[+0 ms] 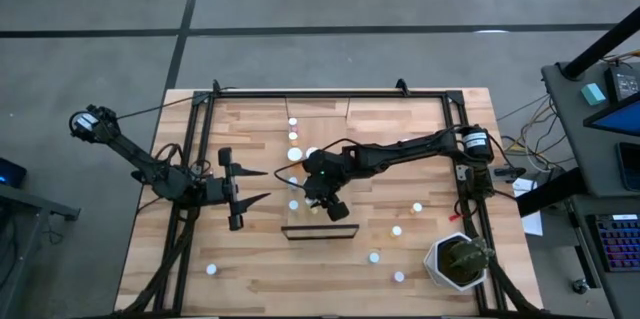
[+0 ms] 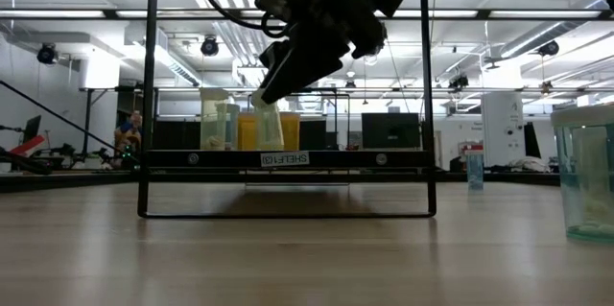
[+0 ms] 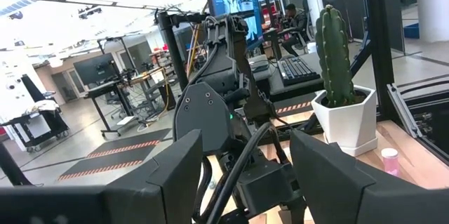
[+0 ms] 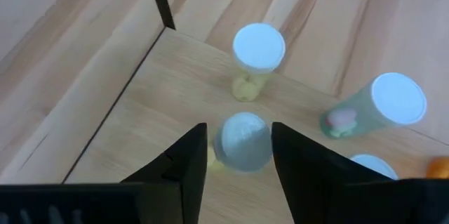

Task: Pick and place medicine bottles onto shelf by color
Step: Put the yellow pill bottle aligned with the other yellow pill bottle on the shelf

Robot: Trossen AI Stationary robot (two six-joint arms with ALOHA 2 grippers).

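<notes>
Right gripper [image 4: 238, 155] over the shelf [image 4: 147, 126], fingers straddling a white-capped bottle [image 4: 243, 140] (body hidden); contact unclear. Left gripper [image 1: 262, 185] half open.

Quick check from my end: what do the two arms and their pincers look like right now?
Both arms are black and jointed, with black cables along them. The left pincer has two long pointed black fingers. The right pincer has flat, wedge-shaped black fingers; a green light glows on that arm's wrist.

1. We take the shelf [image 1: 318, 174] as landmark, mid-table.
2. Bottles [image 1: 294, 137] stand in a row on it.
3. Right gripper [image 1: 328, 202] over its near end; left gripper [image 1: 262, 185] beside it, leftward.
4. Potted cactus [image 1: 459, 259] well right, at the table corner.
</notes>
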